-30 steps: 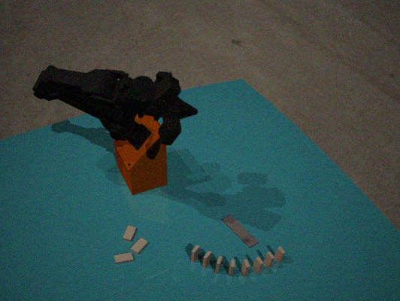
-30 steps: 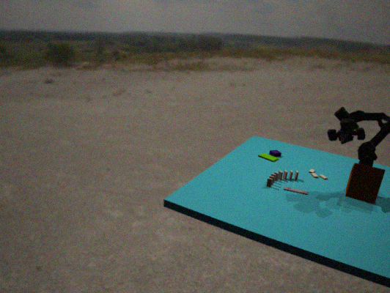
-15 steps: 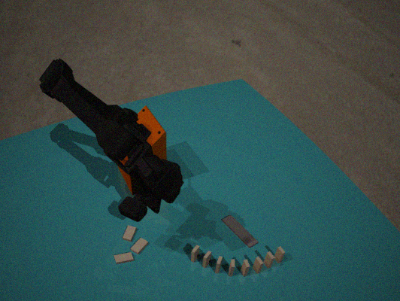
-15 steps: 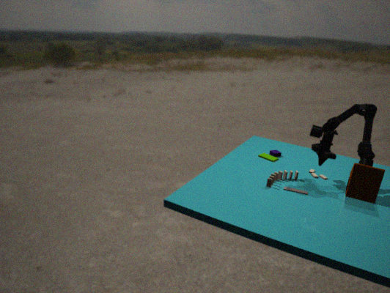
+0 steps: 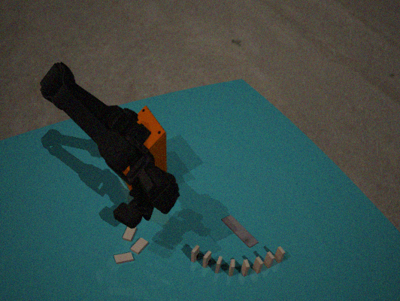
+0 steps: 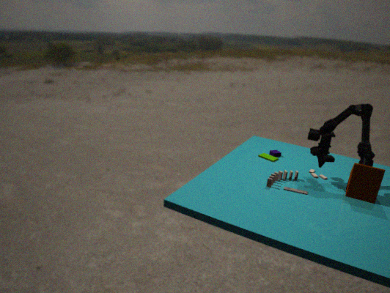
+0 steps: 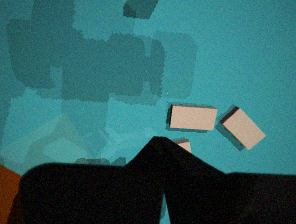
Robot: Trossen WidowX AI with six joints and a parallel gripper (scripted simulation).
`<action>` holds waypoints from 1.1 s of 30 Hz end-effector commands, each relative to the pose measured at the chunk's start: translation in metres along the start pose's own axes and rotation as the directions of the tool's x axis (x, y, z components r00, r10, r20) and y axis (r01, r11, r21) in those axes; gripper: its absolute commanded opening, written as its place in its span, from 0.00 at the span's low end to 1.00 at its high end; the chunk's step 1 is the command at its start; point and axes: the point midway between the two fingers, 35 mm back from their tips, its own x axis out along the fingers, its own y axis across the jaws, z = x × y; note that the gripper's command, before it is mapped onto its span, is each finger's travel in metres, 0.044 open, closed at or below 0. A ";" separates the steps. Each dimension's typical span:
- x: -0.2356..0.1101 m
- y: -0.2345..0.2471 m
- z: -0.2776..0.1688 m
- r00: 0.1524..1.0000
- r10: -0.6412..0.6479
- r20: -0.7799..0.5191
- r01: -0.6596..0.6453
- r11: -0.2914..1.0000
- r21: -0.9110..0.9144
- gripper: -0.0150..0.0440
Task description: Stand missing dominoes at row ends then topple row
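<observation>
A curved row of several tan dominoes [image 5: 237, 261] [image 6: 282, 176] stands near the front of the teal mat [image 5: 263, 158] [image 6: 227, 198]. Three loose dominoes lie flat to the left of the row: one [image 5: 128, 233] [image 7: 184, 145] just under my fingertips and partly hidden in the wrist view, a second [image 5: 139, 245] [image 7: 193, 117], and a third [image 5: 123, 257] [image 7: 243, 128]. My gripper [image 5: 127, 220] [image 6: 322, 164] [image 7: 158, 142] is shut and empty. It hangs a little above the nearest flat domino, pointing down.
An orange box [image 5: 156, 139] [image 6: 364, 182] stands under the arm. A flat grey strip [image 5: 239, 231] [image 6: 295, 190] lies just behind the row. A green flat piece [image 6: 268, 157] and a purple block [image 6: 275, 153] lie at the mat's far side.
</observation>
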 end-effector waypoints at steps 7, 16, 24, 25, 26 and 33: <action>-0.001 -0.002 0.001 1.000 -0.006 0.002 0.006 1.000 0.000 0.25; -0.001 -0.002 0.001 1.000 -0.006 0.002 0.006 1.000 0.000 0.25; -0.001 -0.002 0.001 1.000 -0.006 0.002 0.006 1.000 0.000 0.25; -0.001 -0.002 0.001 1.000 -0.006 0.002 0.006 1.000 0.000 0.25; -0.001 -0.002 0.001 1.000 -0.006 0.002 0.006 1.000 0.000 0.25; 0.024 -0.005 0.004 1.000 -0.003 0.004 0.003 1.000 0.000 0.25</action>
